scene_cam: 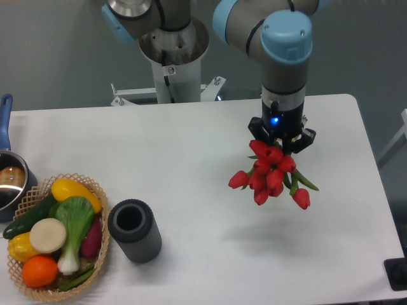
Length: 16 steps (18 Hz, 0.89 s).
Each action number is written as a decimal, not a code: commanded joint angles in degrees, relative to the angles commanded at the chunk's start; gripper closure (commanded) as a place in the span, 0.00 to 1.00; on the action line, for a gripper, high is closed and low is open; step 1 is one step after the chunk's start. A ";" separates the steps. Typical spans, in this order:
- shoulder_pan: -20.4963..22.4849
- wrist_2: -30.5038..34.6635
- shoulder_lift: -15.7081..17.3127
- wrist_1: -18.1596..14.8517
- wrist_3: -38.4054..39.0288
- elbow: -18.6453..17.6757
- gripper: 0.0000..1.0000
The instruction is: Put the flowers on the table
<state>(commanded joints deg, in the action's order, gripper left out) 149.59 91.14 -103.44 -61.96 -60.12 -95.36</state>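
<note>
The pincer (pixel 280 147) points straight down over the right half of the surface (pixel 191 159), its dark fingers clamped on the top of a bunch of red flowers (pixel 270 176); the exact grip point is hidden behind the uppermost blooms. The flowers hang below the pincer, red tulip heads clustered together with a few green stems or leaves poking out to the right, and a soft shadow lies on the surface below and to the right of them, so the bunch looks held clear of the surface rather than resting on it. Nearest the camera, at the lower left corner, sits a woven basket (pixel 98 190) filled with vegetables: an orange one (pixel 39 271) at the front, a pale round one (pixel 48 234), a green leafy one with a white stalk (pixel 75 222), a dark cucumber (pixel 32 216) and a yellow pepper (pixel 71 190) toward the back. Just beside the basket on its right stands a dark grey cylindrical vase (pixel 133 230), upright with its open mouth visible, well apart from the flowers. Farther back along the left edge a small pot (pixel 9 184) with a blue handle is partly cut off by the frame. At the far side, a second arm hangs behind the surface.
</note>
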 joint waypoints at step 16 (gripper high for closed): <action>-1.67 1.14 -5.19 10.99 3.60 -4.75 0.00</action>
<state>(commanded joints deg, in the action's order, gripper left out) 147.92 92.28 -108.63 -50.98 -56.52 -100.11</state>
